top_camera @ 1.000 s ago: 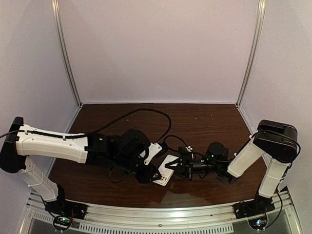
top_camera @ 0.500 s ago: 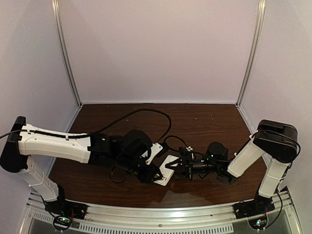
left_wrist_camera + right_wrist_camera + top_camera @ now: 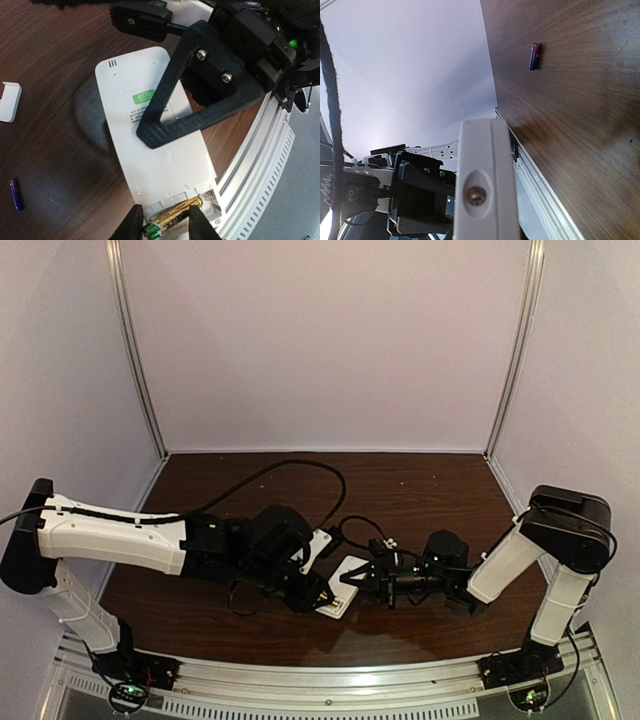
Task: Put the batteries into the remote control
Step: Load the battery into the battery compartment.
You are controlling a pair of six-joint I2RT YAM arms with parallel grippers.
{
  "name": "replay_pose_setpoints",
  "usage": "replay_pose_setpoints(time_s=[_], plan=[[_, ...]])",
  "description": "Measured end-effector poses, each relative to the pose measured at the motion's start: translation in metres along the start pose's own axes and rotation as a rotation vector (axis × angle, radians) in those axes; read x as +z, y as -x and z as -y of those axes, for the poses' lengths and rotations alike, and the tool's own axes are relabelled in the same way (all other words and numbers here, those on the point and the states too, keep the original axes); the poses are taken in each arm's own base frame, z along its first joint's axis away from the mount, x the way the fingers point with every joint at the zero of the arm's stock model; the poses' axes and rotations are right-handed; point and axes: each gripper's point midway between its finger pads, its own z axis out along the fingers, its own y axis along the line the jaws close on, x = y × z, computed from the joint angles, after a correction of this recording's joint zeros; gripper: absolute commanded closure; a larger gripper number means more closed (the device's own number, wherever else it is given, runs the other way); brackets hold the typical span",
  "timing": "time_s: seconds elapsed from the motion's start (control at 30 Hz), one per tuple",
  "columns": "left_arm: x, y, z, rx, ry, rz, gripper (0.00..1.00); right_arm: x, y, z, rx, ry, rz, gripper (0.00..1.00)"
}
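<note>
The white remote control (image 3: 155,150) lies back up, with a green label and its battery bay open at the near end. My left gripper (image 3: 165,225) is shut on the yellowish-gold battery (image 3: 175,216), which lies slanted in the open bay. My right gripper (image 3: 362,580) is shut on the remote's side; one of its black fingers (image 3: 200,95) crosses the remote's back. The right wrist view shows the remote edge-on (image 3: 485,185). The dark bluish battery (image 3: 16,195) lies loose on the table; it also shows in the right wrist view (image 3: 534,56).
A small white battery cover (image 3: 10,101) lies on the dark wood table (image 3: 420,490) beyond the remote. The metal rail (image 3: 270,165) at the table's near edge runs close to the remote. A black cable (image 3: 290,472) loops behind the left arm.
The left gripper has crept a little to the right at the remote's near end. The right gripper and the remote's far end have shifted slightly away from the rail.
</note>
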Motion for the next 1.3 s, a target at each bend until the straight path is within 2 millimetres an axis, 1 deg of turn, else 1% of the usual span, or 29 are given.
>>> replay_pose_setpoints(time_s=[0.3,0.5,0.6,0.83,1.1,1.3], plan=[[-0.001,0.006,-0.004,-0.015,0.032,0.034,0.58,-0.002,0.005,-0.005,-0.007,0.011,0.018,1.0],[-0.011,0.014,-0.012,-0.028,0.073,0.074,0.51,-0.004,0.004,-0.018,-0.031,0.048,0.023,1.0],[-0.017,0.019,-0.015,-0.034,0.081,0.092,0.5,-0.004,0.004,-0.022,-0.039,0.058,0.023,1.0],[-0.028,0.025,-0.016,-0.041,0.074,0.13,0.52,-0.004,0.004,-0.024,-0.045,0.067,0.022,1.0],[-0.039,0.025,-0.017,-0.041,0.068,0.154,0.66,-0.004,0.004,-0.024,-0.046,0.068,0.022,1.0],[-0.039,0.024,-0.015,-0.035,0.056,0.151,0.71,-0.004,0.004,-0.024,-0.046,0.068,0.022,1.0]])
